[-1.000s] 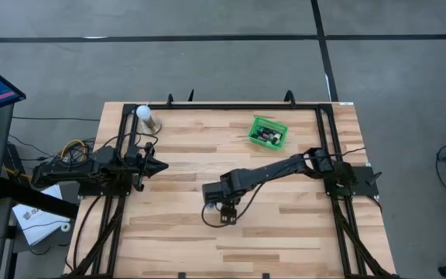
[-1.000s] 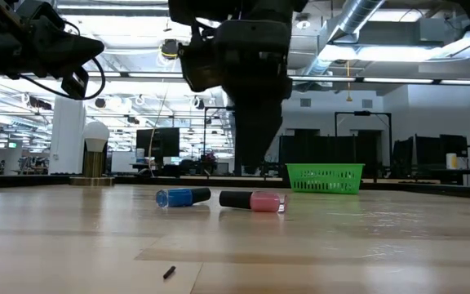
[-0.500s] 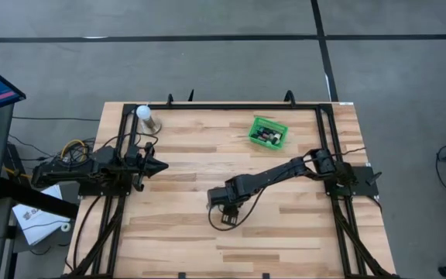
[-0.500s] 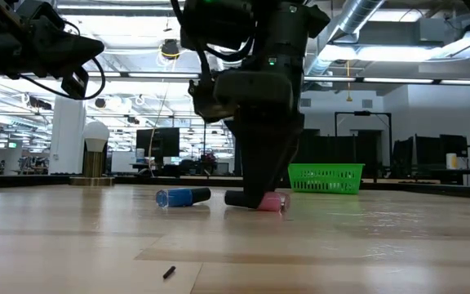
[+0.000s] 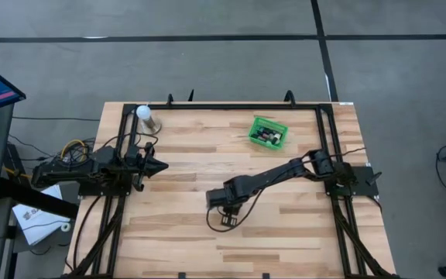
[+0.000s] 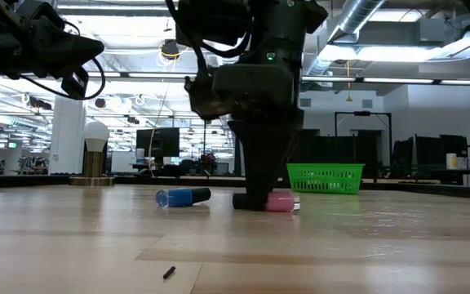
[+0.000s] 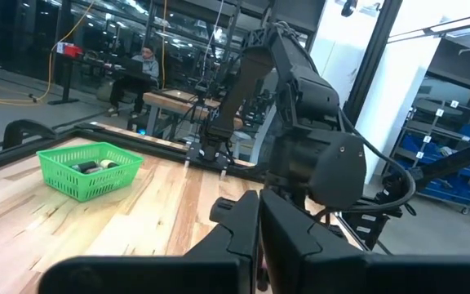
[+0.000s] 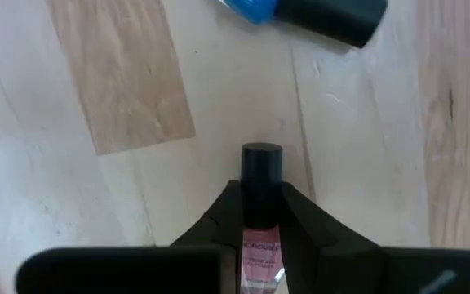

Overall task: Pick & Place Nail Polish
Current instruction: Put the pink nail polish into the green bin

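A pink nail polish bottle (image 6: 281, 202) with a dark cap lies on its side on the wooden table. My right gripper (image 6: 263, 192) stands down on it near the table's middle (image 5: 224, 219), shut on it. A blue nail polish bottle (image 6: 182, 197) with a dark cap lies on its side close by and also shows in the right wrist view (image 8: 300, 10). A green basket (image 5: 268, 132) at the far side holds more small bottles. My left gripper (image 5: 161, 165) hangs shut above the table's left side, holding nothing. My right gripper pinches the pink bottle between its two fingers (image 8: 219, 216), where the dark cap meets the pink body (image 8: 260, 214). The fingers come from above, pointing down, and lie across the bottle. The bottle lies on its side on the table, with the cap's end (image 8: 261, 155) sticking out beyond the fingers.
A white ball-topped stand (image 5: 147, 118) stands at the far left corner. A small dark scrap (image 6: 169, 272) lies near the table's front. Black frame rails run along the left, right and far edges. Bare wood surrounds the two bottles.
My right gripper has come down from above the pink bottle to the table top and now stands around it. The pink bottle has slid a little along the table. The blue bottle has stayed where it was.
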